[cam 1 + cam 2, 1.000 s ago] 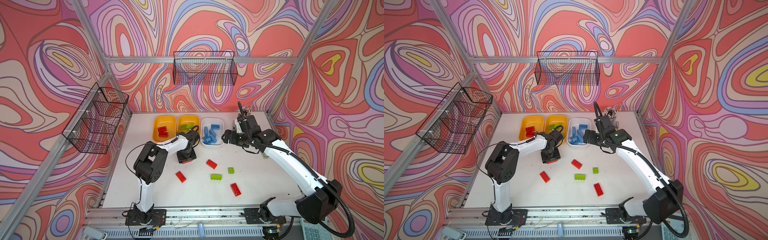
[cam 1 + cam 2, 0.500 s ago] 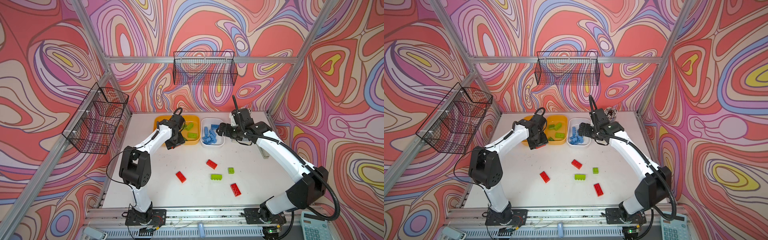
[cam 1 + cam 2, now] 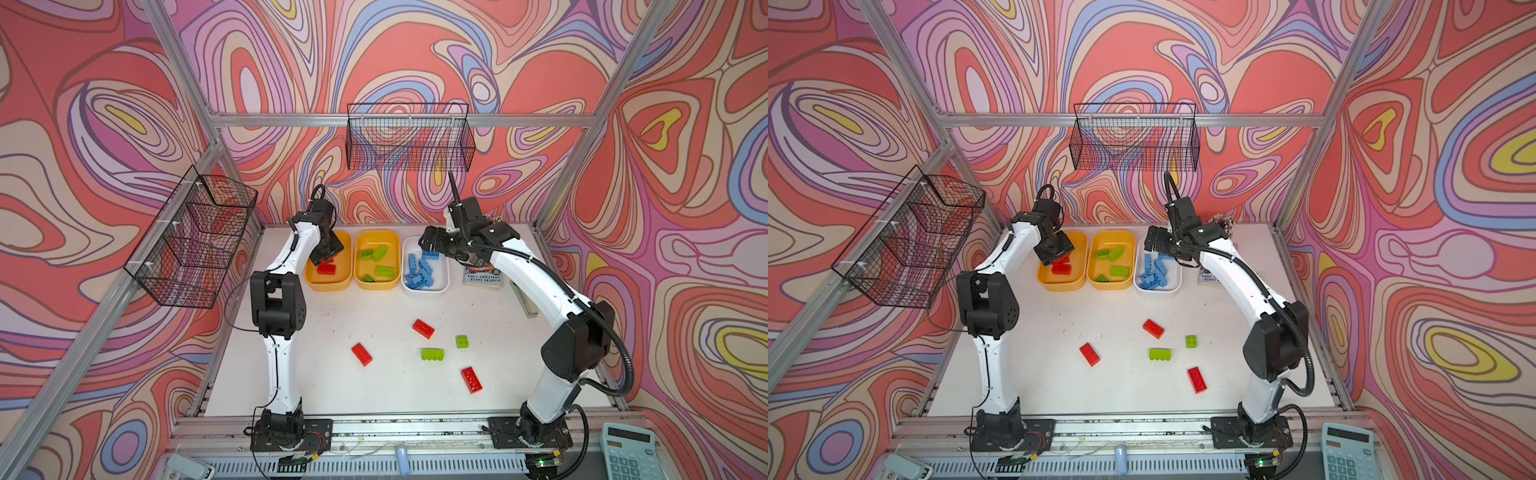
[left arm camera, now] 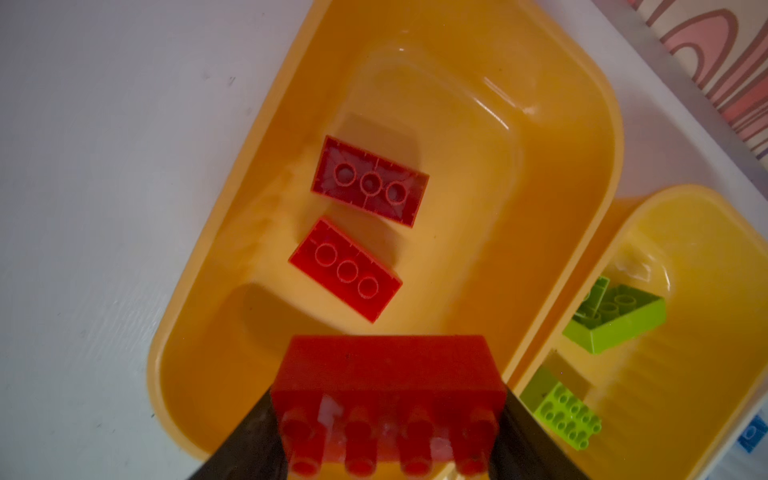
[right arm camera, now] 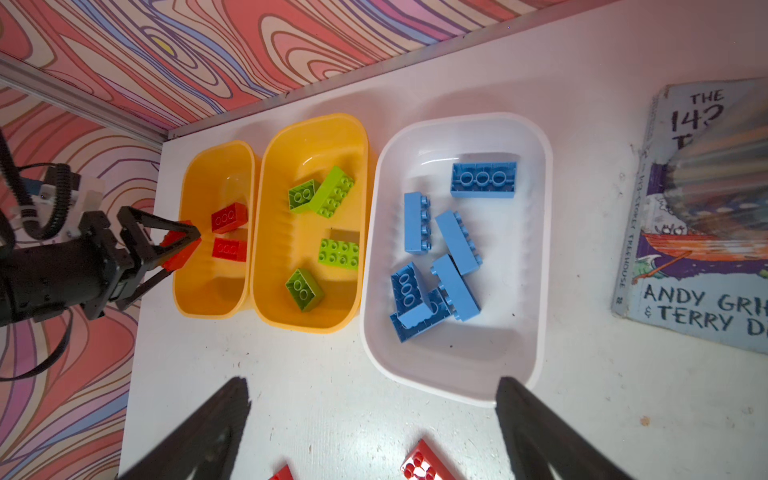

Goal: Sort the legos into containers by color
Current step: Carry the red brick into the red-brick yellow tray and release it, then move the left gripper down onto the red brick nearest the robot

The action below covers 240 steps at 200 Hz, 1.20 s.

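Yellow tubs (image 5: 307,326) hold reds (image 5: 228,218), greens (image 5: 332,195) — white tub (image 5: 478,361) blues (image 5: 482,178)
Left gripper (image 5: 183,249), newly above the reds, clamps a red brick (image 4: 386,365); right gripper (image 5: 372,390) gapes.

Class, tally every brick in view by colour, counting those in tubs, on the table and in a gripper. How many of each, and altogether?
Red bricks: 6 (2 in a yellow tub, 1 in the left gripper, 3 on the table)
Green bricks: 6 (4 in the other yellow tub, 2 on the table)
Blue bricks: 6 (all in the white tub)
Total: 18
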Tool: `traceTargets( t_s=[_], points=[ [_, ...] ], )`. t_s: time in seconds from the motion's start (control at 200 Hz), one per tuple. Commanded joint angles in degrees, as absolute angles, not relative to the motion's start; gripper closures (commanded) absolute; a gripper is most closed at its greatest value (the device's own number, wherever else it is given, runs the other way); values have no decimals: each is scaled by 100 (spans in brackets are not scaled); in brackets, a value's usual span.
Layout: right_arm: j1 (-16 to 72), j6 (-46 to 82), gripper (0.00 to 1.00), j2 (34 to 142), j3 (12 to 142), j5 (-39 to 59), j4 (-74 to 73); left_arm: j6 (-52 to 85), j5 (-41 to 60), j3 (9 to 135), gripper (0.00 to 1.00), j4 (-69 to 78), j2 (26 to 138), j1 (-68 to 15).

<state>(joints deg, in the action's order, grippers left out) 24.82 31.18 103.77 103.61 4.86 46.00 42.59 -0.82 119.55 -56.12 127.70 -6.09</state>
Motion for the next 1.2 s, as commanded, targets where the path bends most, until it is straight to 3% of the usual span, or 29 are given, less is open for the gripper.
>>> traceTargets(
  t_s=[0.0,0.265,0.386,0.501,0.921,1.197],
  points=[
    [2495,3110,2,10630,10743,376,4848,4277,221,12567,49,-5922,13216,-537],
    [2491,3201,2,10738,10977,198,4983,4491,798,13257,22,-5873,13730,-519],
    [2495,3316,2,10592,10717,186,4843,4414,889,13238,14,-5921,13610,-519],
    [2490,3403,2,10386,10425,197,4683,4342,896,12959,14,-6012,13301,-519],
    [2543,3380,2,9325,9215,433,4459,4900,699,8561,14,-5137,9905,-663],
    [2628,3071,2,8870,8567,848,4371,5729,-54,6390,15,-5326,7826,-1793]
  ],
)
